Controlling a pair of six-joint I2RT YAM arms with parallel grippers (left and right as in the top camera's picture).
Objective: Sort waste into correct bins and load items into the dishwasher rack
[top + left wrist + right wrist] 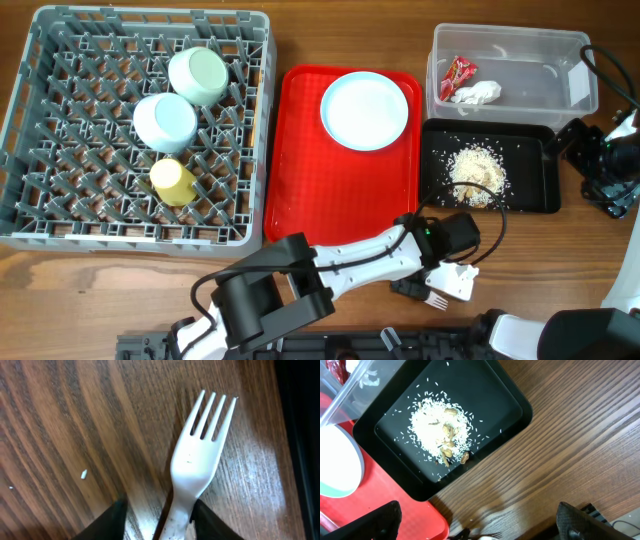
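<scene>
A white plastic fork [197,455] lies on the wood table, tines pointing away. My left gripper [160,522] is open around its handle, the right finger touching it and the left finger apart; in the overhead view it [432,288] is in front of the black tray [535,190]. That tray holds rice crumbs [477,172]. The clear tub [540,80] holds a red sachet [458,73] and a white napkin [478,93]. The grey rack [60,130] holds two mint bowls [198,75] [165,122] and a yellow cup [173,182]. My right gripper [482,522] is open and empty. The wooden stick is out of view.
A white plate [365,110] lies on the red serving tray [330,190] between the rack and the bins. My right arm [600,170] is at the table's right edge beside the black tray. One loose crumb [84,474] lies on the wood left of the fork.
</scene>
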